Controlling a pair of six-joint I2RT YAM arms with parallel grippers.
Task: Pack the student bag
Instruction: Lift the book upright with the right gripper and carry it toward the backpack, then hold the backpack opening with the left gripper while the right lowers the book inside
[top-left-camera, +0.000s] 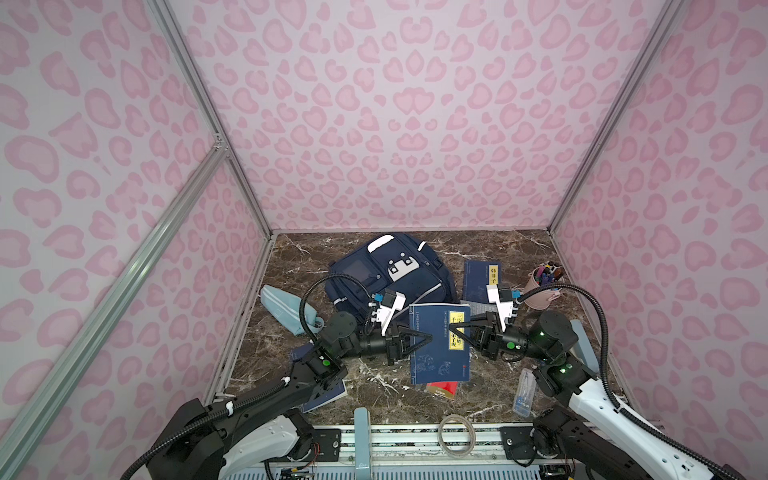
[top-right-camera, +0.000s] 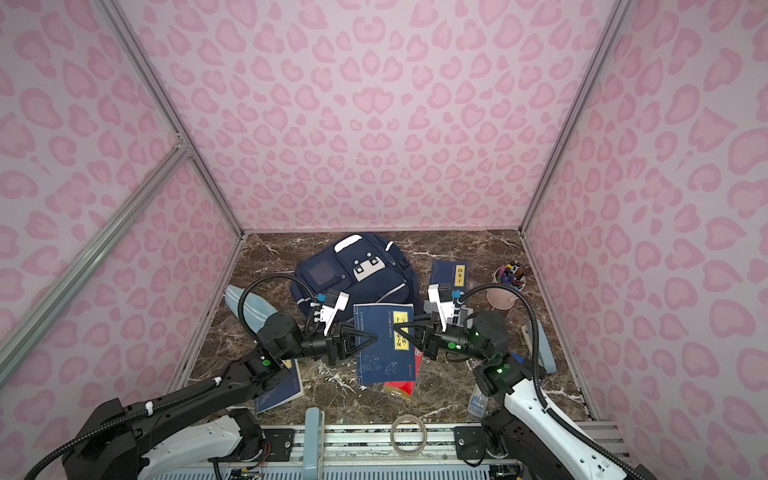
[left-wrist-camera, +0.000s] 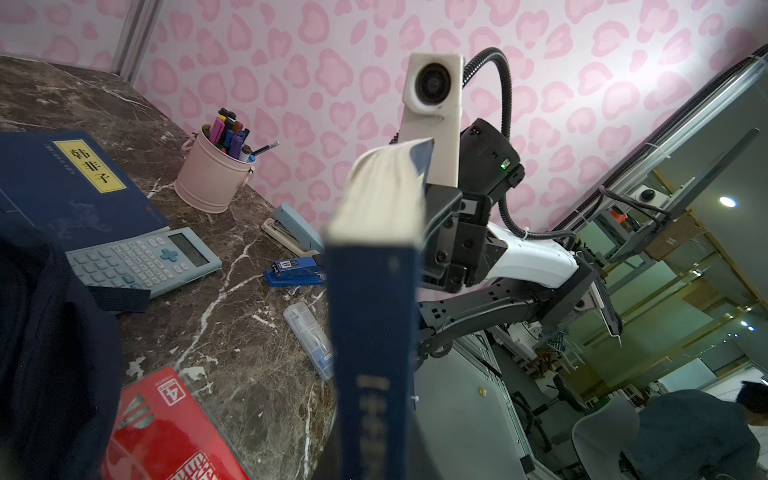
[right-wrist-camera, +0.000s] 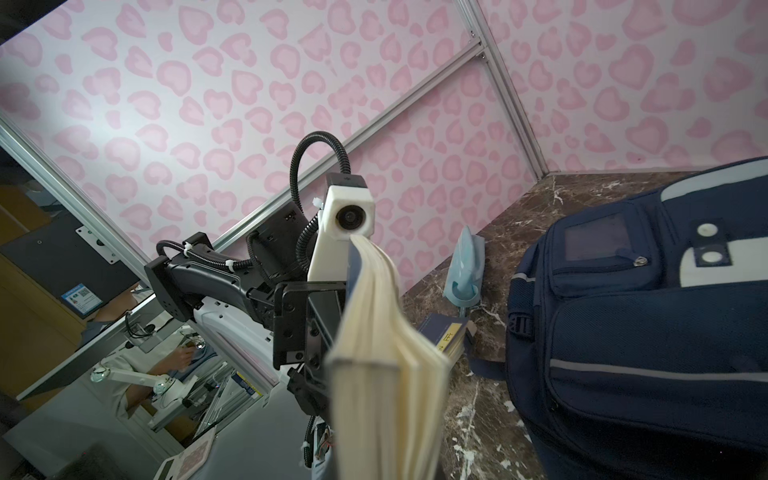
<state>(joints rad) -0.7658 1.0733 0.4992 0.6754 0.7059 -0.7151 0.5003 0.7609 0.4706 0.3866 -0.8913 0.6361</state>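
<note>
Navy-blue book hanging between both grippers, just in front of the student bag.

The left gripper is pinching the blue book's spine edge and the right gripper is pinching its page edge. Both are pressed together on it, so the book is hanging clear of the marble tabletop. The step in hand appears to be passing this book from the left gripper to the right. The student bag is lying front pockets up, directly behind the book. In both top views the book's far end is covering the bag's near edge, and both grippers are working just on the robot's side of the bag. No open compartment is showing, and the next move probably calls for the left gripper letting go of the book.
</note>
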